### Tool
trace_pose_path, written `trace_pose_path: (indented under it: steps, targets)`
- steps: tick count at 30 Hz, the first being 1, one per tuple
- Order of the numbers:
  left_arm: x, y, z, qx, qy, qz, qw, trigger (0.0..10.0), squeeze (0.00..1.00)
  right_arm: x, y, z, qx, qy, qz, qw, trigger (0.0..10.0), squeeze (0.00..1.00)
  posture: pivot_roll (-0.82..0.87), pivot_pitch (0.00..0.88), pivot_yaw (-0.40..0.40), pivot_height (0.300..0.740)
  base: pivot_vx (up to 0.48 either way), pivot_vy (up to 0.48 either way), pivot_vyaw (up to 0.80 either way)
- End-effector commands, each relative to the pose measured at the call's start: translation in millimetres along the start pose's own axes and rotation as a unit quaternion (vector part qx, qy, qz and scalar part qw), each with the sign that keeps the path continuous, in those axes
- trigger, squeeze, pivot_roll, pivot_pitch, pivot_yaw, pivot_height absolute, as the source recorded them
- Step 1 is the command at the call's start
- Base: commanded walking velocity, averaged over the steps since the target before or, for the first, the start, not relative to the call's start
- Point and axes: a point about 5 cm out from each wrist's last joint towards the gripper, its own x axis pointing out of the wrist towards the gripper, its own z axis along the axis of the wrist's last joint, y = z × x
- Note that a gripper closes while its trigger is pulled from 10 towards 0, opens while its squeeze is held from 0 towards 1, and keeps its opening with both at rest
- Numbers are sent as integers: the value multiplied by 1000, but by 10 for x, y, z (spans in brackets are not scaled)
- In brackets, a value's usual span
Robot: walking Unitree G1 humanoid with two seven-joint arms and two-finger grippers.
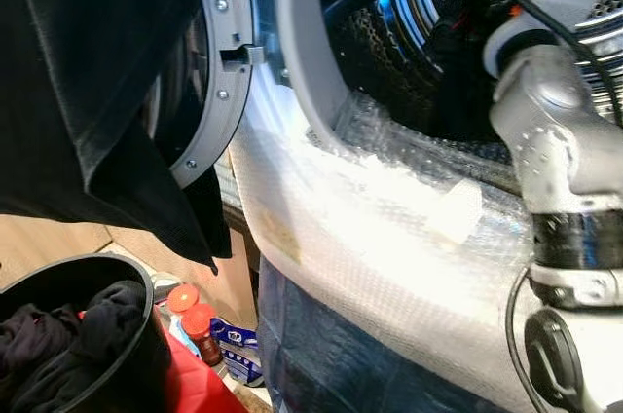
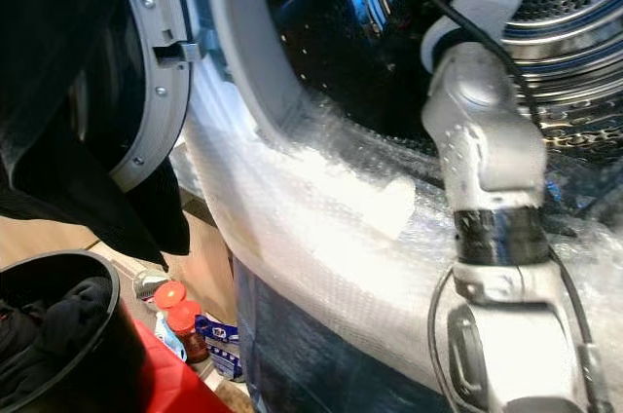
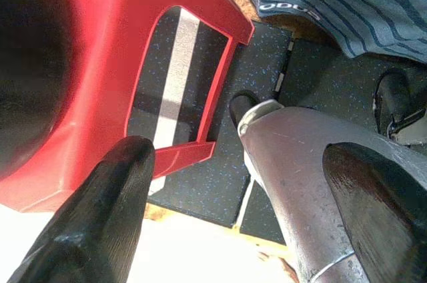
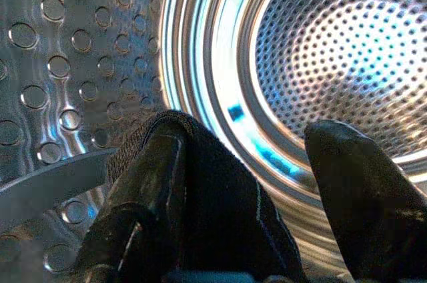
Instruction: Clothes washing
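You are looking at a washing machine with its round door swung open to the robot's left. The drum is shiny metal, full of small holes, with blue light on its rings. Bubble wrap covers the front of the machine below the opening.

A dark garment lies inside the drum, draped over one finger of the right gripper. The two black fingers stand apart, and the cloth sits on one of them, not pinched between the two. The silver right arm reaches up from below and goes in through the opening, bent at the wrist.

A big black cloth hangs at the upper left, in front of the door. You cannot tell what holds it up.

The left gripper points down at the dark speckled floor. Its two fingers are spread wide with nothing between them. A red stool is just beside it.

Down low on the left, one black basket holds dark clothes. Next to it stand two bottles with red caps.
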Motion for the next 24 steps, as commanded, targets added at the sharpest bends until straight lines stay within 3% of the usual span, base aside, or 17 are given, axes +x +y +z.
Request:
trace_pose_path:
  steps: [1, 5, 9, 12, 21, 24]
  targets:
    - [-22, -14, -177, 2, 37, -5, 999, 10000, 0, -59, -113, 50, -10, -8, -16, 1000, 10000, 0, -89, 0, 18, 740, 0, 0, 0]
    - [-21, -8, -172, 3, 37, -5, 999, 10000, 0, -136, -113, 142, -2, -42, 16, 999, 10000, 0, -94, 0, 20, 740, 0, 0, 0]
    - [-18, -10, -154, 4, 35, -6, 999, 10000, 0, -258, 79, 249, 20, -67, 106, 992, 10000, 0, -98, 0, 19, 740, 0, 0, 0]
    - [-16, -12, -146, 3, 34, -6, 999, 10000, 0, -291, 96, 275, 24, -74, 113, 991, 10000, 0, -94, 0, 14, 740, 0, 0, 0]
    - [-16, -61, -174, -5, 37, -8, 999, 10000, 0, -407, 82, 416, 99, -99, 160, 977, 10000, 0, -91, 0, 7, 740, 0, 0, 0]
    - [-18, -64, -184, -4, 38, -8, 999, 10000, 0, -443, 88, 421, 89, -101, 179, 975, 10000, 0, -93, 0, 7, 740, 0, 0, 0]
